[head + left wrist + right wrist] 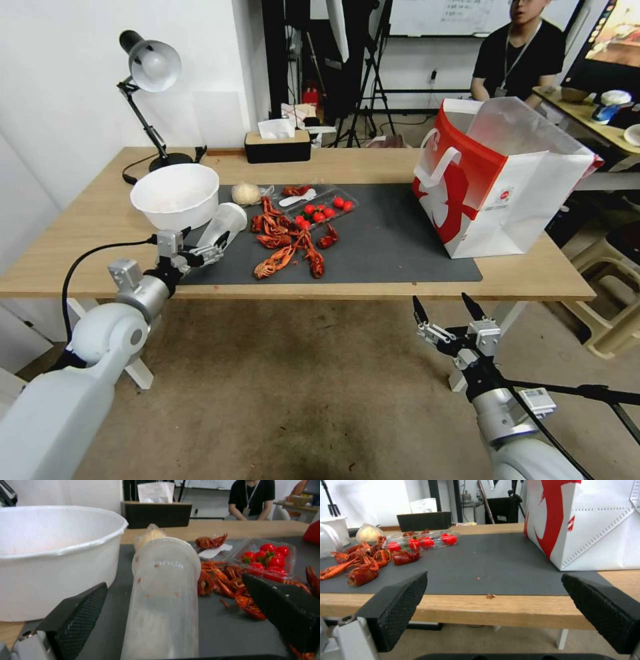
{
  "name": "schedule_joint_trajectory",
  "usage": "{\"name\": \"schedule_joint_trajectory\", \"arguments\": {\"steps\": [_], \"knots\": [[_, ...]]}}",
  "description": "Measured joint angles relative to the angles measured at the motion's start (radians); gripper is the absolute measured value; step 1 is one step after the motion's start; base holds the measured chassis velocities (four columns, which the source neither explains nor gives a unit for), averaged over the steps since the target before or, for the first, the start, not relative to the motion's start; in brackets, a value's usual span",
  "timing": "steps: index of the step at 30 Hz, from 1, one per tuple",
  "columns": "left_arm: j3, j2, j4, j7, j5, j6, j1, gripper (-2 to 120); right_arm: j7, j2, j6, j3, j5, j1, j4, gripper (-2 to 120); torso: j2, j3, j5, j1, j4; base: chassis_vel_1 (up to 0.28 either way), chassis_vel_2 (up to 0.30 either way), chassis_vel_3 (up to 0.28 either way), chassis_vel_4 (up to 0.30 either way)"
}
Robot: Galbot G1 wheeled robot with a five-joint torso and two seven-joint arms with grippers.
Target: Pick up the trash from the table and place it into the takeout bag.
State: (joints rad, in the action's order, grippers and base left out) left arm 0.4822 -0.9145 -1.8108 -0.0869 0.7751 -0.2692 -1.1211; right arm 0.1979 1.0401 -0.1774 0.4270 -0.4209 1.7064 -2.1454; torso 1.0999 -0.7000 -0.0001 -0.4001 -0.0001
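Head view, step in hand: the left gripper [215,248] is reaching over the near left edge of the table [373,163] toward the clear plastic cup [223,225], which lies on its side at the left end of the dark mat [393,247].
Left claw: spread wide, with one finger on each side of the cup in the left wrist view [163,597]; the fingers are apart from the cup wall and grip nothing.
Doing it well: I judge the step to be the grasp of the cup. The fingers should close across the cup's body with gentle pressure, since the thin plastic looks likely to buckle or squirt out. The approach should stay clear of the white bowl [175,195] just beside the cup.
Right claw: the right gripper [448,312] hangs in front of the near table edge, wide open and empty, well apart from everything.
Cup's look: translucent, slightly cloudy, with small reddish specks on its wall and faint lettering near the far end; it tapers toward the gripper.
Other litter: red crayfish shells [287,243] lie scattered mid-mat next to the cup, with a clear tray of small red tomatoes [323,208] beyond.
Takeout bag: the takeout bag [497,180] stands upright and open-mouthed at the right end of the mat, well apart from the cup, so the carry crosses the whole mat.
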Motion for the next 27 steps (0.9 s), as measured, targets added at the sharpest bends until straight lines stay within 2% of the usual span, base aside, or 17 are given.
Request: {"name": "schedule_joint_trajectory", "arguments": {"steps": [4,9,23,27], "knots": [[-0.013,0.002,0.005,0.016,-0.01,-0.05,0.014,100,-0.002,-0.001,-0.001,0.001,0.0,-0.002,0.003,100,0.0,0.0,0.0001,0.0,0.0001,0.0,0.0,0.0,0.0],[-0.04,0.004,0.02,0.033,-0.008,-0.077,0.033,100,-0.003,-0.004,-0.001,0.003,0.0,-0.002,0.003,100,0.0,0.0,0.0002,0.0,0.0001,0.0,0.0,0.0,0.0],[-0.077,-0.023,0.063,0.067,-0.007,-0.095,0.075,100,-0.005,-0.005,-0.003,0.005,0.01,-0.002,0.003,100,0.0,0.0,0.0001,0.0,0.0001,0.0,0.0,0.0,0.0],[-0.079,-0.022,0.066,0.067,-0.003,-0.095,0.076,89,-0.005,-0.005,-0.003,0.005,0.01,-0.002,0.004,100,0.0,0.0,0.0002,0.0,0.0001,0.0,0.0,0.0,0.0]]}}
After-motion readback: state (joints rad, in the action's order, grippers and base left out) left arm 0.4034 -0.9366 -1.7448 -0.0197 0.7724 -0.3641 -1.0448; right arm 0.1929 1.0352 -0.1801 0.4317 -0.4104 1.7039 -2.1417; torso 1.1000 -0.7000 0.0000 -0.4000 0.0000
